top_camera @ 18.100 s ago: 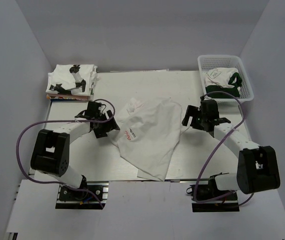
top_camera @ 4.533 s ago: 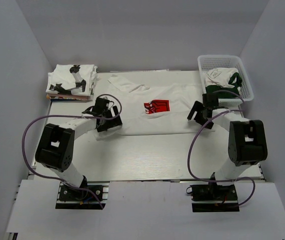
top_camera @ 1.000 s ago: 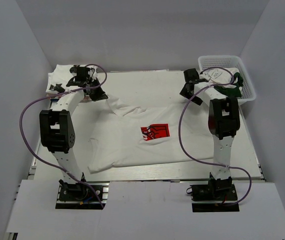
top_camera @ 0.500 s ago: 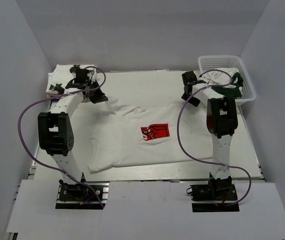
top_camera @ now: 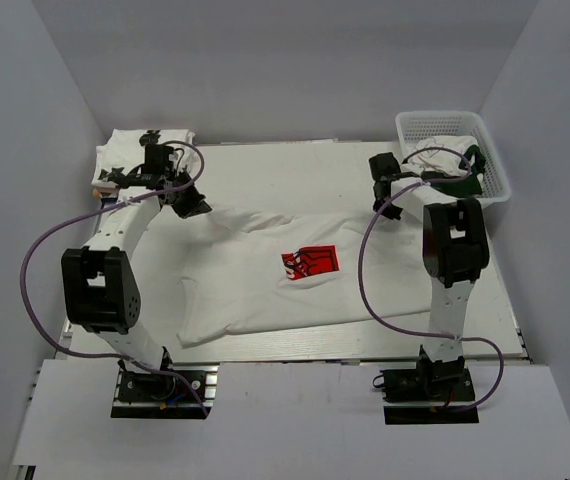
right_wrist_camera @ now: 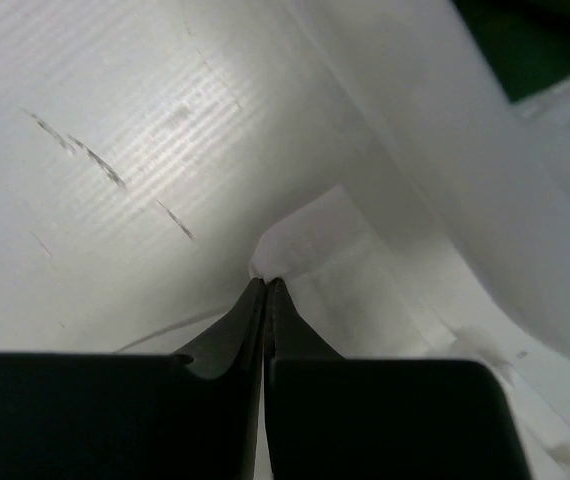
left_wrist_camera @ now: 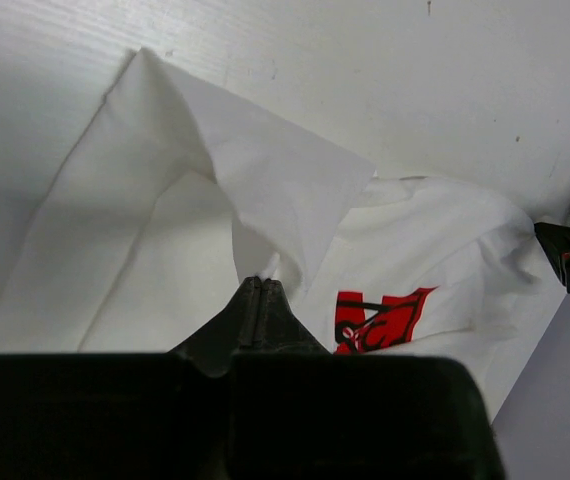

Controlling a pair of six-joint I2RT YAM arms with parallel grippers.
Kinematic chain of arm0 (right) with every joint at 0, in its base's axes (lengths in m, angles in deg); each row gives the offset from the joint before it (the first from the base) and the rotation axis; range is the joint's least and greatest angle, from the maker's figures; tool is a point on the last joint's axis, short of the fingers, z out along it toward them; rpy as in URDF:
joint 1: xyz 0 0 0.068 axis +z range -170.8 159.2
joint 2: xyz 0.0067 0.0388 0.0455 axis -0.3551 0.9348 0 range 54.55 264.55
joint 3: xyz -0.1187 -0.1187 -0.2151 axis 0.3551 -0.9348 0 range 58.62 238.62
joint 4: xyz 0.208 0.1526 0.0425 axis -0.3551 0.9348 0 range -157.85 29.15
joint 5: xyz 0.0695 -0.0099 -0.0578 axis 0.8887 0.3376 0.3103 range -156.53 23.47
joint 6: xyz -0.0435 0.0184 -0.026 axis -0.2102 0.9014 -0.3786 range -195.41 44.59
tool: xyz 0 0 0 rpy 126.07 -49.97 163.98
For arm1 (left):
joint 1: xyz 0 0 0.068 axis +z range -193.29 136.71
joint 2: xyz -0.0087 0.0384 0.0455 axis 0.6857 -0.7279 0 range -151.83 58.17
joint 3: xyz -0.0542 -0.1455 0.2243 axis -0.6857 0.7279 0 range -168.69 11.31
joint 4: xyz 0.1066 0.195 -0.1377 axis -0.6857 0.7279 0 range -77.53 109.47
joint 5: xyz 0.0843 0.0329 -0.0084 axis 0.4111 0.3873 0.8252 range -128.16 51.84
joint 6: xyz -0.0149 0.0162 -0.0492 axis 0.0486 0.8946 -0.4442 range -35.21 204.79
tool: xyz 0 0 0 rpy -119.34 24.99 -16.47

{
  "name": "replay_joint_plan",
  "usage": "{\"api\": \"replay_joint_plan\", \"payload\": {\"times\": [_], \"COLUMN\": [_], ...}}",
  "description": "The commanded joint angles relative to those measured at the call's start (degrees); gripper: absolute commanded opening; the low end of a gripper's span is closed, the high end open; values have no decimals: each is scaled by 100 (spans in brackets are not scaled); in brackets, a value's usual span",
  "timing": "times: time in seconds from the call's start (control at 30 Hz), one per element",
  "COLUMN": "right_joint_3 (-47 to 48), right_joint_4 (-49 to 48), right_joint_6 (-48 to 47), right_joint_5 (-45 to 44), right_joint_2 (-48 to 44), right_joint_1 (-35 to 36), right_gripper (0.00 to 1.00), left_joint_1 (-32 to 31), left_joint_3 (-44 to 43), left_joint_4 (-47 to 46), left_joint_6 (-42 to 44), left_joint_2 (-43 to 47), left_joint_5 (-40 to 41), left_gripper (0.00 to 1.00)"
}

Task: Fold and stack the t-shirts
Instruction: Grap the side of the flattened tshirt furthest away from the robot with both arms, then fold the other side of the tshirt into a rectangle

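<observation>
A white t-shirt (top_camera: 265, 285) with a red logo (top_camera: 310, 264) lies spread face up across the middle of the table. My left gripper (top_camera: 195, 206) is shut on a bunched fold at the shirt's far left shoulder; in the left wrist view the jaws (left_wrist_camera: 256, 282) pinch the cloth and lift it into a peak, with the red logo (left_wrist_camera: 380, 320) beyond. At the shirt's far right edge my right gripper (top_camera: 388, 208) is shut on it. In the right wrist view the jaws (right_wrist_camera: 265, 281) clamp a small white cloth corner (right_wrist_camera: 310, 235).
A stack of folded t-shirts (top_camera: 135, 160) sits at the back left corner. The white mesh basket (top_camera: 488, 150) at the back right holds more crumpled white and green cloth (top_camera: 445, 160). Bare table (top_camera: 285, 170) lies behind the shirt.
The right gripper came down toward the shirt's right edge and closed on it. The left gripper moved up, farther back and slightly left, carrying the shoulder fold with it.
</observation>
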Motion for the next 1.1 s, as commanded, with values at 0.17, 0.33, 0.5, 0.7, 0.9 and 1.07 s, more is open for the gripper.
{"api": "replay_joint_plan", "payload": {"times": [0.17,0.33,0.5,0.7,0.9,1.07], "right_joint_3": [-1191,-1771,-2229,-2739,-3029,-3266], "right_joint_4": [-502,-679,-1092,-1180,-1172,-1337], "right_joint_6": [-310,-441,-784,-898,-960,-978], "right_joint_5": [-404,-492,-159,-70,96,70], "right_joint_2": [-1565,-2059,-2727,-3228,-3422,-3624], "right_joint_1": [72,63,54,63,54,37], "right_gripper": [0,0,0,0,0,0], "left_joint_1": [32,32,32,-21,-21,-73], "left_joint_3": [734,1156,1727,2465,2818,2887], "left_joint_4": [725,1130,1629,2044,2527,3010], "left_joint_6": [-297,-350,-464,-683,-684,-499], "left_joint_2": [1527,2188,2847,3681,4008,4245], "left_joint_5": [202,255,193,-8,-729,-870], "left_gripper": [0,0,0,0,0,0]}}
